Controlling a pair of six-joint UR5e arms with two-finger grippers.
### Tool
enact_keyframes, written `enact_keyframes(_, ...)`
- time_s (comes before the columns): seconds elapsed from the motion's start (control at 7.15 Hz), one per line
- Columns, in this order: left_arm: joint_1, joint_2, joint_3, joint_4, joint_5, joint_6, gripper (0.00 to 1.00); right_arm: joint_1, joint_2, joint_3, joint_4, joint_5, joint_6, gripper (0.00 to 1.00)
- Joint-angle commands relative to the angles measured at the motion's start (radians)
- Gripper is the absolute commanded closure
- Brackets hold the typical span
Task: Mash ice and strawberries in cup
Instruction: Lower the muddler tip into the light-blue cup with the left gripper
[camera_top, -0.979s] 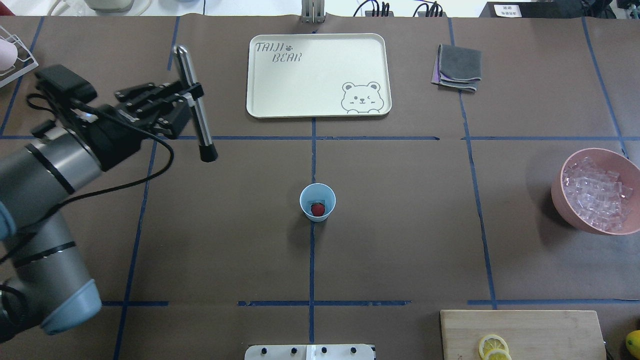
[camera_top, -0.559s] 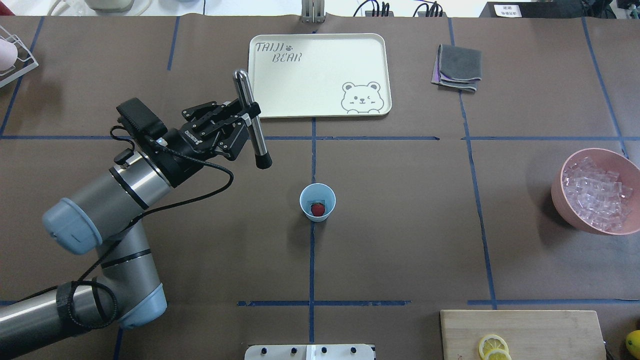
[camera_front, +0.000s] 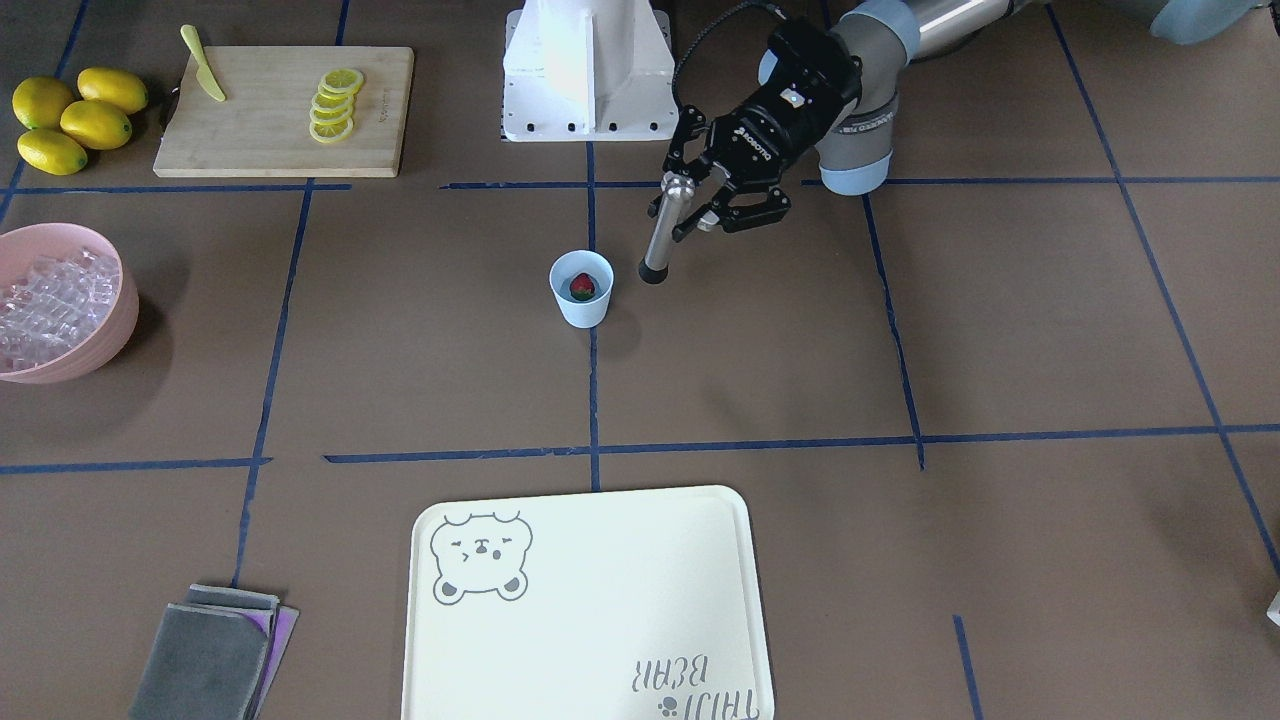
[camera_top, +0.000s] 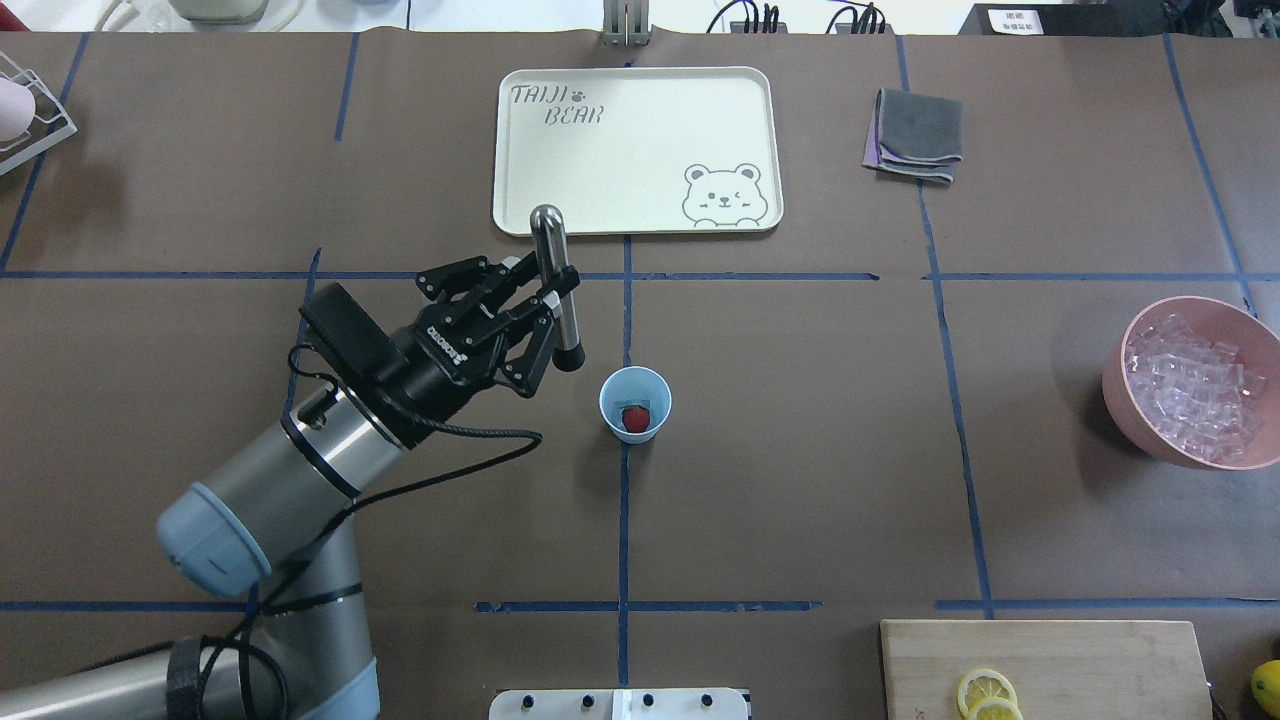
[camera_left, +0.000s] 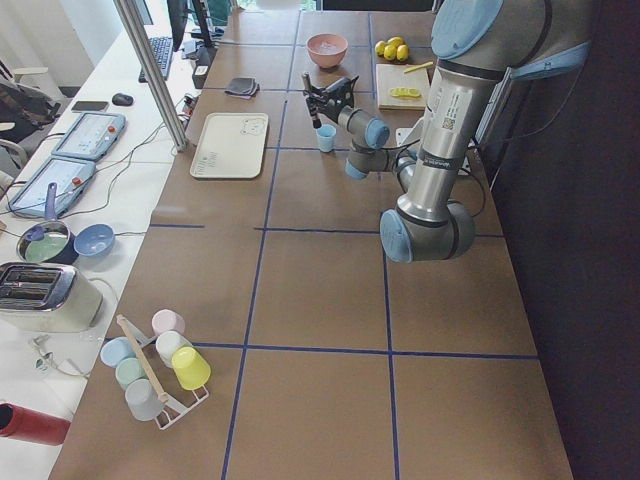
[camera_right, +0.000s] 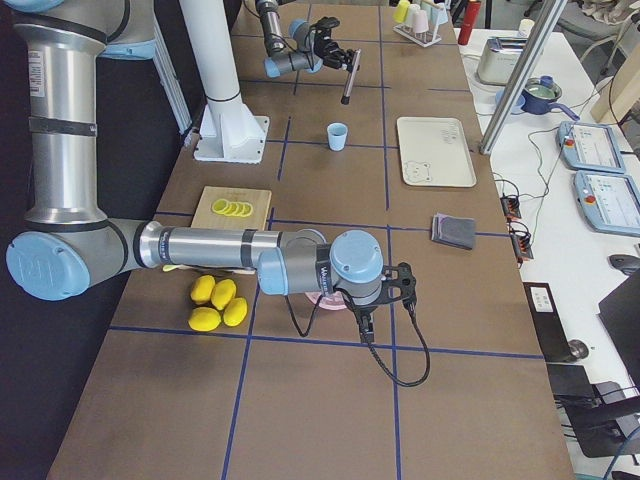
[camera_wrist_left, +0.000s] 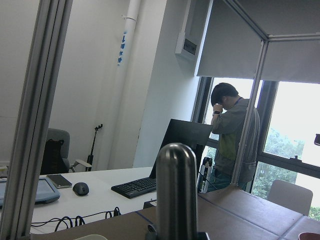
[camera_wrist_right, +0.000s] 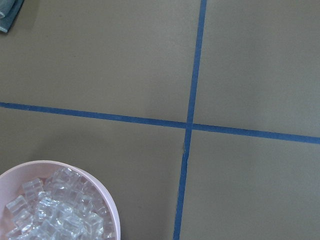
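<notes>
Strawberry (camera_top: 635, 419) lies in the upright cup (camera_top: 609, 396) at desk centre, ice (camera_top: 1195, 385) in the right-edge bowl (camera_top: 1120, 405). Just beyond, leftward, my left pincer (camera_top: 553, 290) clamps a muddler (camera_front: 662, 235), long axis near-vertical, dark tip down beside the cup.

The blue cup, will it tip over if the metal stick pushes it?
Probably, if hit sideways: the cup narrows toward its base and nothing holds it. It looks light: only a small strawberry shows inside. The metal stick pushing straight down seems safer.

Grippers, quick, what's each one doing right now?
Left gripper: closed on the metal masher.
Right gripper: empty, holding still; cannot tell if open or closed, seen only from the side.
</notes>
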Motion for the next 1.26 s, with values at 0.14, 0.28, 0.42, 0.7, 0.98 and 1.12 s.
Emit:
enact_keyframes(0.14, 0.099, -0.083, 0.005, 0.021, 0.068, 0.105, 1.0, 0.0, 0.001, -0.001, 0.0, -0.003, 0.0, 0.01)
enact_keyframes(0.28, 0.086, -0.083, 0.004, 0.022, 0.062, 0.106, 1.0, 0.0, 0.001, -0.003, 0.0, -0.004, 0.0, 0.01)
enact_keyframes(0.42, 0.066, -0.089, 0.002, 0.022, 0.028, 0.106, 1.0, 0.0, 0.001, -0.003, 0.0, -0.004, 0.001, 0.01)
enact_keyframes(0.7, 0.026, -0.099, 0.027, 0.021, 0.002, 0.106, 1.0, 0.0, 0.001, -0.003, 0.0, -0.003, 0.001, 0.01)
enact_keyframes(0.98, 0.009, -0.14, 0.109, 0.007, 0.0, 0.101, 1.0, -0.001, 0.001, -0.004, 0.0, -0.003, 0.001, 0.01)
enact_keyframes(1.12, 0.009, -0.145, 0.152, -0.036, 0.002, 0.096, 1.0, 0.0, 0.002, -0.004, 0.0, -0.004, 0.003, 0.01)
